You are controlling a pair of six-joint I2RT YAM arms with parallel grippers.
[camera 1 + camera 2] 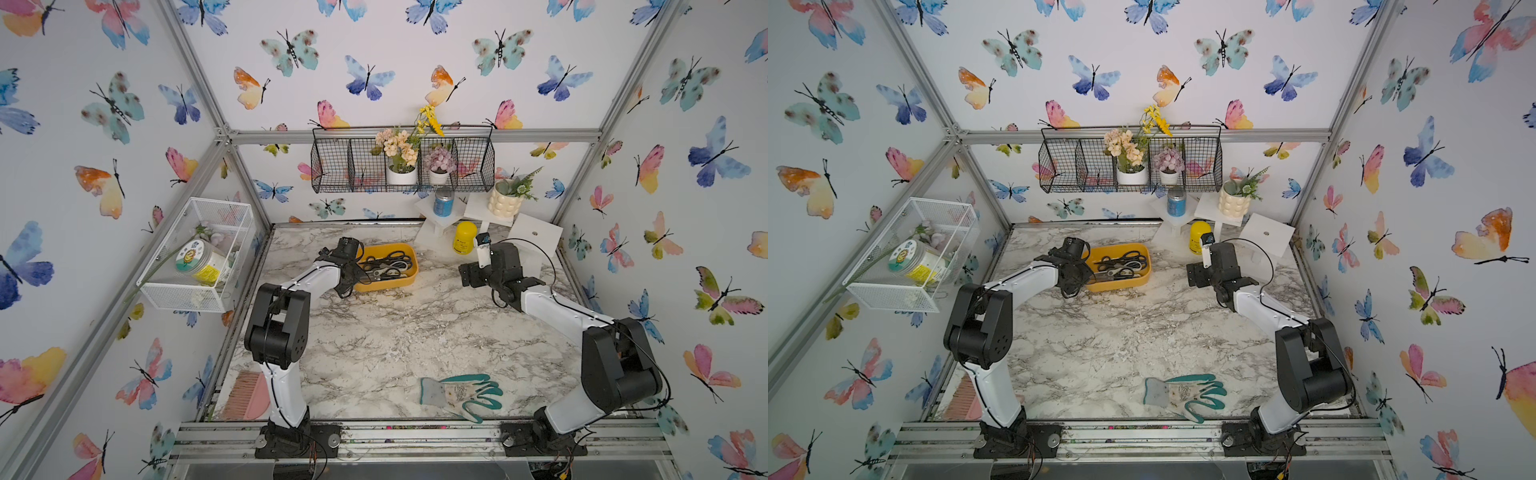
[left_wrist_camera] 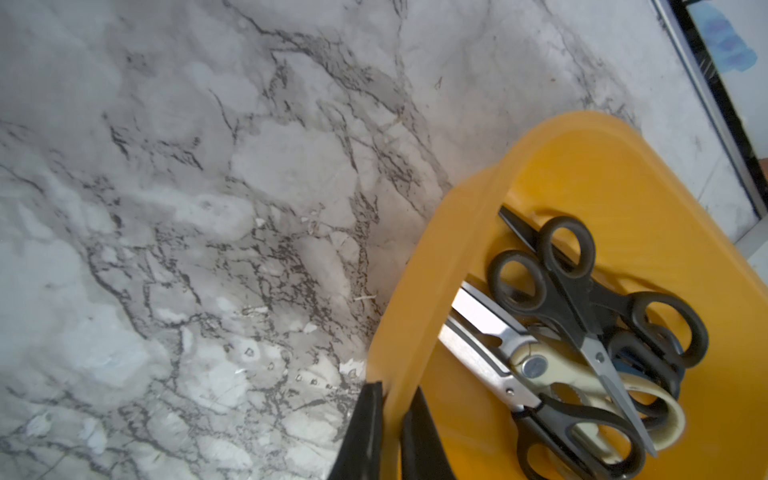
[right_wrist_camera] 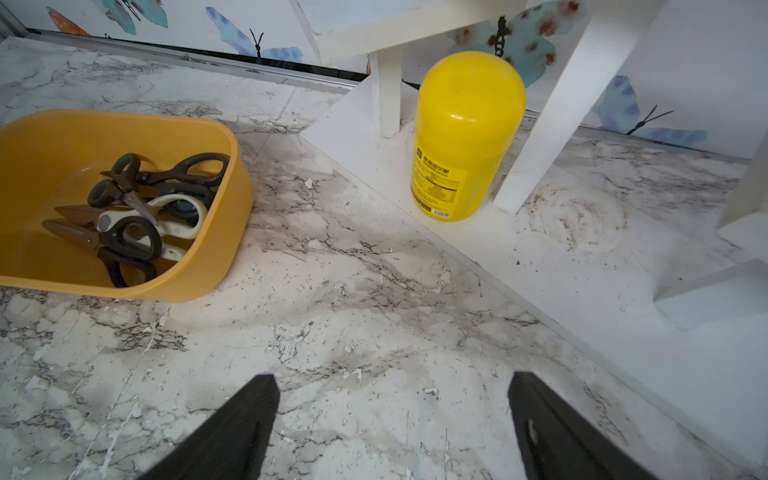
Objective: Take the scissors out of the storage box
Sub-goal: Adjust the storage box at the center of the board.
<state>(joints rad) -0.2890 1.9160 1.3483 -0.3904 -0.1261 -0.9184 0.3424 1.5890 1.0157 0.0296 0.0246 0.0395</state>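
Note:
The storage box [image 1: 406, 281] is a shallow yellow-orange tub on the marble table at the back left of centre, seen in both top views [image 1: 1139, 281]. Several scissors [image 1: 386, 264] lie heaped inside it, mostly black-handled, with one cream-handled pair [image 2: 552, 370] among them. My left gripper [image 2: 394, 390] is shut on the box's near left wall [image 2: 419, 291], one finger outside and one inside. My right gripper [image 3: 392, 380] hangs open over bare marble to the right of the box [image 3: 216, 249], with nothing between its fingers. The scissors [image 3: 137, 208] also show in the right wrist view.
A yellow bottle [image 1: 464, 237] stands by white stands [image 1: 534, 232] at the back right, close to my right gripper. A green and white glove [image 1: 461, 395] lies at the front right, and a pink brush [image 1: 245, 397] at the front left. Wire baskets hang on the left wall [image 1: 195, 253] and the back wall [image 1: 401, 160].

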